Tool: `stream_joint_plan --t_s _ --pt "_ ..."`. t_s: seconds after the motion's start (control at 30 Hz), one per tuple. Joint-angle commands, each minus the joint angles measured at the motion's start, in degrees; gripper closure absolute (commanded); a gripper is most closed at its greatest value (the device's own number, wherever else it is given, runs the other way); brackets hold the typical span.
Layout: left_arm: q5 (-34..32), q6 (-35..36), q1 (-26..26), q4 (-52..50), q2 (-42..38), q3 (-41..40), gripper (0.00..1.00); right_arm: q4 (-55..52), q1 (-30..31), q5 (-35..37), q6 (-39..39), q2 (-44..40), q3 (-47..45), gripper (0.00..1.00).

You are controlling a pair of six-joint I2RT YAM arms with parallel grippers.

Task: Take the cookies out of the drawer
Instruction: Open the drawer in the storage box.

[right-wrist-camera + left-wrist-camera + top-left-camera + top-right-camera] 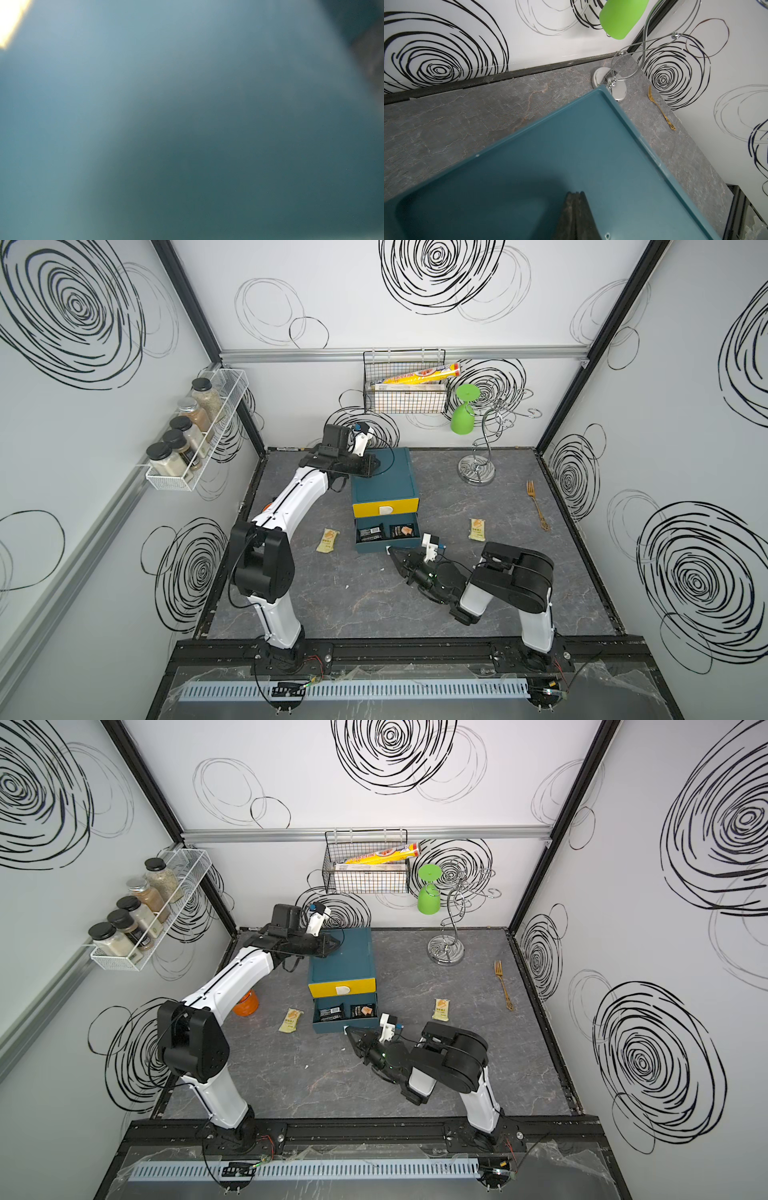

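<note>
Jaws of my right pincer (pixel 391 551) are clenched tip to tip with nothing I can see between them, the tip sitting at the middle of the open lower drawer's front; my wrist view there is only a teal blur, so it stands very close to that front wall. Inside the drawer lie a black packet (pixel 371 533) on the left and a second dark packet (pixel 402 530) on the right, each with its long axis running roughly left to right. Two pale yellow packets are on the tabletop (pixel 374 605), one left of the drawer (pixel 328 540) and one well to its right (pixel 478 529), both lying long axis near to far, slightly tilted. I judge the job only just begun, with the drawer still being pulled open: I must draw it further toward the near side, then open, lift over the front wall and come down on the right-hand dark packet, jaws across its short side. My left pincer (pixel 376 462) is closed too, empty, resting on top of the teal cabinet (pixel 386 479).
</note>
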Motion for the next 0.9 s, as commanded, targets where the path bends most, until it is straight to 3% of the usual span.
stream_joint_plan --t_s 0.0,0.87 --pt "-3.2 0.0 0.4 -6.1 3.3 -1.5 0.93 12.4 3.5 0.9 -0.6 -0.5 -2.0 1.0" --pt "-3.6 0.3 0.5 -6.4 2.6 -1.9 0.93 12.4 10.0 5.2 -2.4 -4.2 -7.6 1.0"
